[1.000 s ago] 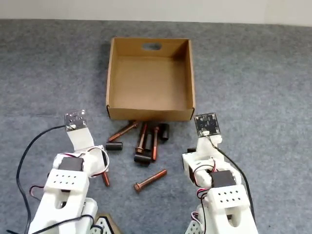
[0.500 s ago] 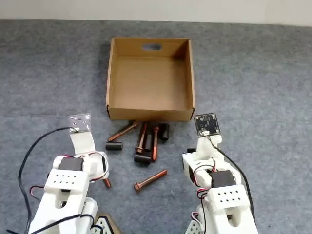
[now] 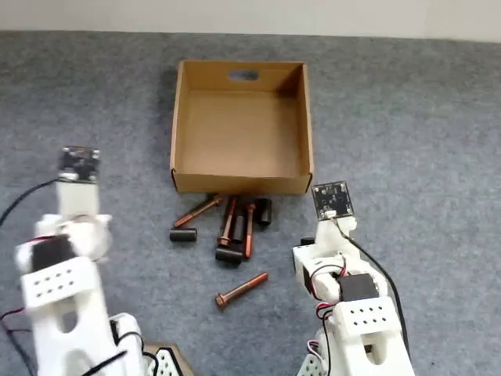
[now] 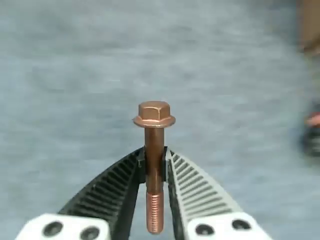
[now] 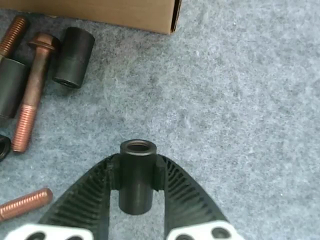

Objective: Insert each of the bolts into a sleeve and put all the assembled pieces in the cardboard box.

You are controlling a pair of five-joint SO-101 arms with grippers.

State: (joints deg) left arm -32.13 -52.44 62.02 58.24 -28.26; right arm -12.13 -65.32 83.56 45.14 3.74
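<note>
The left end effector (image 4: 154, 155) is clamped on a copper bolt (image 4: 154, 119), its head pointing outward. The right end effector (image 5: 135, 162) grips a black sleeve (image 5: 135, 192). Loose bolts (image 3: 241, 289) and loose sleeves (image 3: 183, 235) lie on the grey surface (image 3: 407, 141) just before the cardboard box (image 3: 241, 183).

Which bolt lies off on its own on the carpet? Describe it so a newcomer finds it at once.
Start at the cardboard box; just outside its front wall lies a pile of bolts and sleeves. Farther out from the box, one copper bolt lies slanted by itself, touching nothing, unlike the packed ones.
</note>
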